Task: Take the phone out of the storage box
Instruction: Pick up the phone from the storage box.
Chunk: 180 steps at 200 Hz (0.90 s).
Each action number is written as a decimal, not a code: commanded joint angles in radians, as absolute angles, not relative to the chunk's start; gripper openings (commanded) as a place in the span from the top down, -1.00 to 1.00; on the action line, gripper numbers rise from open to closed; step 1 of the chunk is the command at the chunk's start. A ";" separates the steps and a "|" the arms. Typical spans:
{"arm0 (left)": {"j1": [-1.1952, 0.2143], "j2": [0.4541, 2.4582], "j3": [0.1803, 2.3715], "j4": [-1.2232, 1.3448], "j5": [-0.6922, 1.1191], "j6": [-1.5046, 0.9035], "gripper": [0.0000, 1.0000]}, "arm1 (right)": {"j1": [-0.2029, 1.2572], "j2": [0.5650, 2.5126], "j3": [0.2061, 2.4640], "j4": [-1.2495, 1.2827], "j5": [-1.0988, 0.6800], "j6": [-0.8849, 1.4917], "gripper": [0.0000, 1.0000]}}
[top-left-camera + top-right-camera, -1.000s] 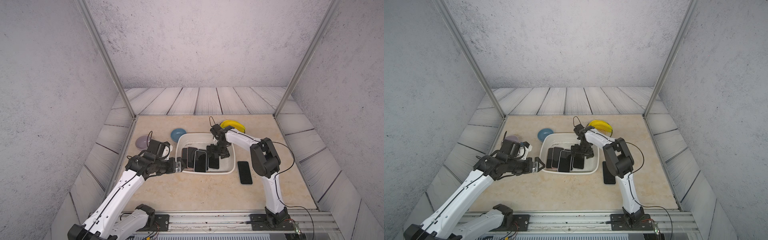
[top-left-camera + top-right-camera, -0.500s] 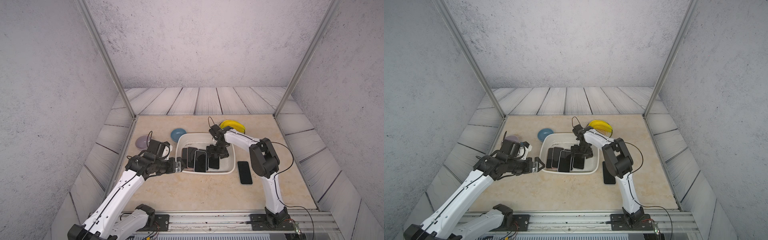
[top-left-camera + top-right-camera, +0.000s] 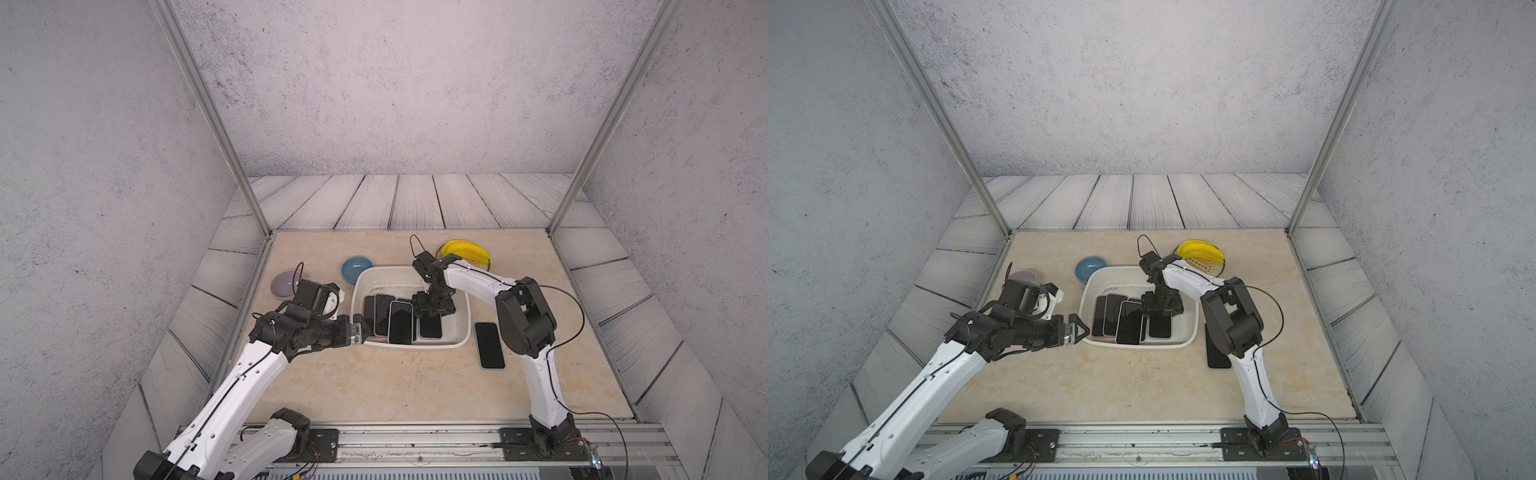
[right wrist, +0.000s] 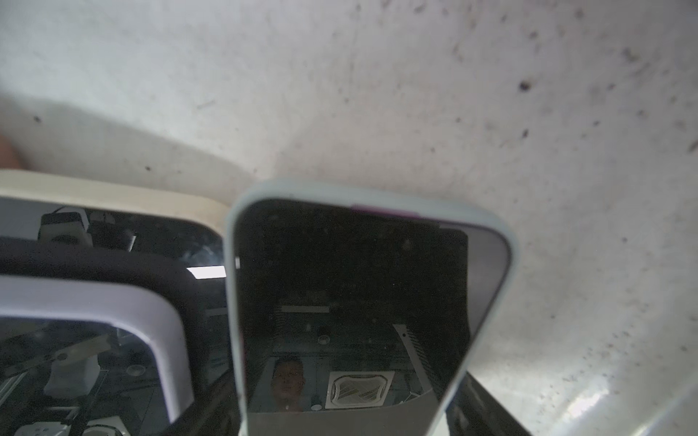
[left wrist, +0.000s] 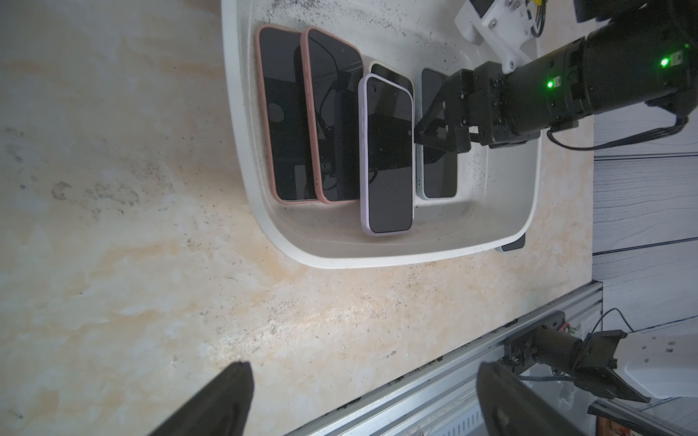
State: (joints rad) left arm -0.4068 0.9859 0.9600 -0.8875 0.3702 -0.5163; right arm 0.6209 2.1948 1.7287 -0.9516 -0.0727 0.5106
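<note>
The storage box (image 3: pixel 440 345) is seen in the middle of the table (image 3: pixel 374 386), with several phones laid side by side in it. Their long axes all run from near to far. The pale-cased phone (image 5: pixel 438 181) is placed at the right end of that row, flat on the speckled floor of the box, and it is judged to be the one being taken.

The right arm (image 3: pixel 478 282) is reached down into the box from the far right. Its jaws are set directly above the far half of this phone, one to each long edge, so any grip would be made across the short axis. The jaws are seen narrowed about the case, but whether they are already pressed onto it cannot be told.

The left arm (image 3: pixel 249 374) is held lower left, its jaws spread wide and empty just outside the near left corner of the box. The right arm is therefore much the nearer to the phone.

In both top views the far end of the pale-cased phone is covered by the right arm's wrist. In the right wrist view the jaws are cut off at the frame edge. The lilac-cased phone (image 5: pixel 387 158) is propped over a neighbour that is mostly hidden. Another phone (image 3: pixel 489 345) is laid on the table just right of the box.
</note>
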 commanded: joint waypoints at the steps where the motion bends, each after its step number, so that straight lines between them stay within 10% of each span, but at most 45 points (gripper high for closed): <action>1: -0.405 0.973 0.960 -0.903 0.379 -0.518 -0.97 | 0.627 2.240 1.698 -1.042 0.044 0.477 -0.36; 180: -0.417 0.979 0.943 -0.814 0.448 -0.555 -0.98 | 0.545 1.708 1.688 -1.192 0.120 0.484 -0.36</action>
State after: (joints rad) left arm -0.4080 0.9733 0.9592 -0.8463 0.4213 -0.5465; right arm 0.5972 1.8221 1.7489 -1.1328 0.0654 0.4644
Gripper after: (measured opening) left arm 0.986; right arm 0.803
